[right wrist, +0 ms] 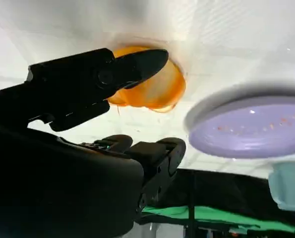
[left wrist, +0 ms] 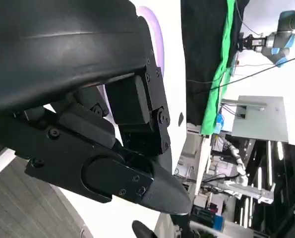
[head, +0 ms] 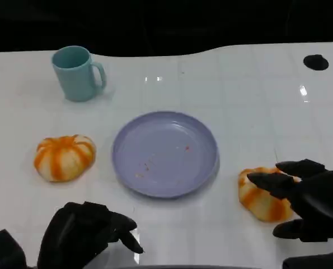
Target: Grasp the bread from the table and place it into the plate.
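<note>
The right hand [head: 309, 204] is much the nearer one: its fingers are spread around the bread [head: 262, 197] lying on the table [head: 239, 84] just right of the plate [head: 165, 153]. It seems not yet closed on it, though contact is hard to judge. The plate lies to that hand's left. The left hand [head: 85, 235] rests curled and holds nothing.

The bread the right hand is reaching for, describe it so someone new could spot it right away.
Find the purple plate mid-table. The bread lies just right of it, under the right hand. A second orange-striped loaf sits left of the plate, with the left hand just in front of it.
</note>
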`<move>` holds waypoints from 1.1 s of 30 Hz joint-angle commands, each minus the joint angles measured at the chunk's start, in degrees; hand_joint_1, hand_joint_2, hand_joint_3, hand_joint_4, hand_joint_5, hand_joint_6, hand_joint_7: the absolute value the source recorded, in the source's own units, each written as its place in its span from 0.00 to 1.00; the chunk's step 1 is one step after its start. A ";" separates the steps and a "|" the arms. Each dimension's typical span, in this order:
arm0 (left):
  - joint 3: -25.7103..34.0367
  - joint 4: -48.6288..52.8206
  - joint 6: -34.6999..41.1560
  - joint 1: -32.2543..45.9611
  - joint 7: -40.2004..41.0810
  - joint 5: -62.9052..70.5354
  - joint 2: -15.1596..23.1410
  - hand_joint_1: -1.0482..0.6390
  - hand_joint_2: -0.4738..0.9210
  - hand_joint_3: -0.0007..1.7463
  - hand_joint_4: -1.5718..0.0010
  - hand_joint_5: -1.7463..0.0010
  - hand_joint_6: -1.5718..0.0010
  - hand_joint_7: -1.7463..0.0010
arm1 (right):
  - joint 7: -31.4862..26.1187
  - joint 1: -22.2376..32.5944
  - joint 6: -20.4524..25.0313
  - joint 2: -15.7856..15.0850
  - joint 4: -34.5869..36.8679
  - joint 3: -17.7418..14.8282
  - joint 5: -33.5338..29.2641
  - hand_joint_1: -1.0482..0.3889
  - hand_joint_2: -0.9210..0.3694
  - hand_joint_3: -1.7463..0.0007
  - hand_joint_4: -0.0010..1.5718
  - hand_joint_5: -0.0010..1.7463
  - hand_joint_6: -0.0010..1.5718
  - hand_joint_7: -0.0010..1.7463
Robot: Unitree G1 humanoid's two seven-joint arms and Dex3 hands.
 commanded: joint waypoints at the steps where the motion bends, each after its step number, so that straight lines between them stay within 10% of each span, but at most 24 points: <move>1: 0.02 -0.60 -0.05 0.62 0.56 -0.10 0.23 0.05 0.96 0.00 0.22 0.48 0.00 1.00 | -1.47 -2.28 2.62 -0.58 4.38 2.68 -2.10 0.34 0.00 0.99 0.13 0.12 0.23 0.01; 17: -0.33 -0.64 -0.13 0.72 0.88 0.03 -0.11 0.04 0.96 0.00 0.21 0.50 0.00 1.00 | -8.42 -13.60 7.52 1.09 21.53 12.25 -4.50 0.38 0.00 0.95 0.18 0.11 0.25 0.01; 33: -0.76 -1.94 0.09 1.33 1.37 0.26 -0.15 0.04 0.97 0.00 0.21 0.51 0.00 1.00 | -2.09 -18.13 12.94 1.59 20.67 15.27 -2.94 0.42 0.00 0.96 0.36 0.14 0.38 0.05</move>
